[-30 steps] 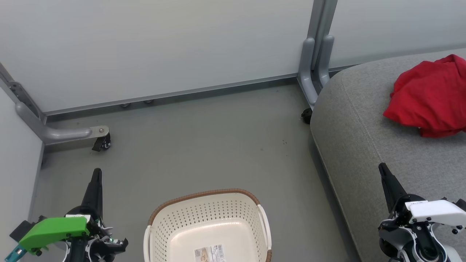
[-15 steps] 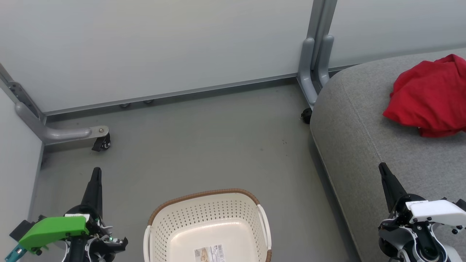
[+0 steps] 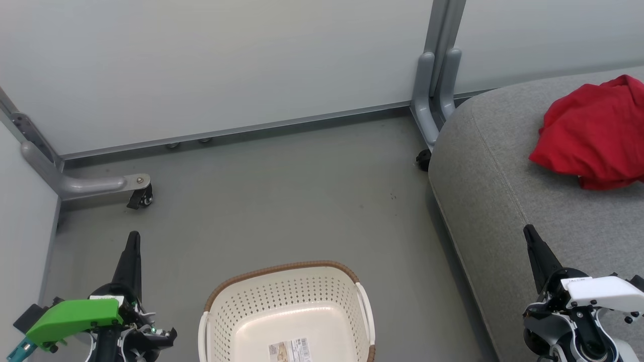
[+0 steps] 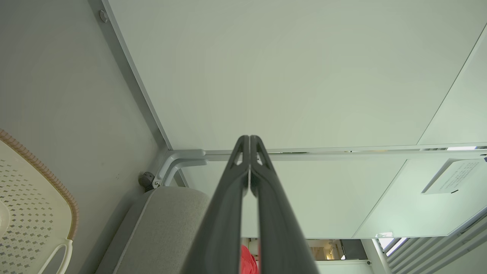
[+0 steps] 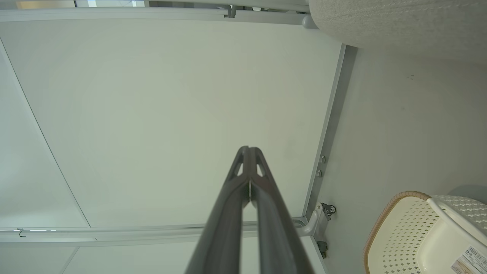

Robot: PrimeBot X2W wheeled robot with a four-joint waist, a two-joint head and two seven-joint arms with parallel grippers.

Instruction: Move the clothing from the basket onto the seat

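One red clothing [image 3: 593,133] heap, one seat [image 3: 503,211], one basket [image 3: 282,294]

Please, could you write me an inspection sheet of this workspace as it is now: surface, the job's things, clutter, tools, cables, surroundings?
Surface: smooth grey floor, with a few small dark specks.
Job's things: red crumpled fabric clothing lies in a heap on the large grey upholstered seat. The cream perforated plastic basket with brown braided rim stands on the floor; its visible part holds a paper label and no clothing.
Clutter: nothing seen.
Tools: left tool shut, empty; right tool shut, empty.
Cables: nothing seen.
Surroundings: pale partition panels on grey metal feet with casters.
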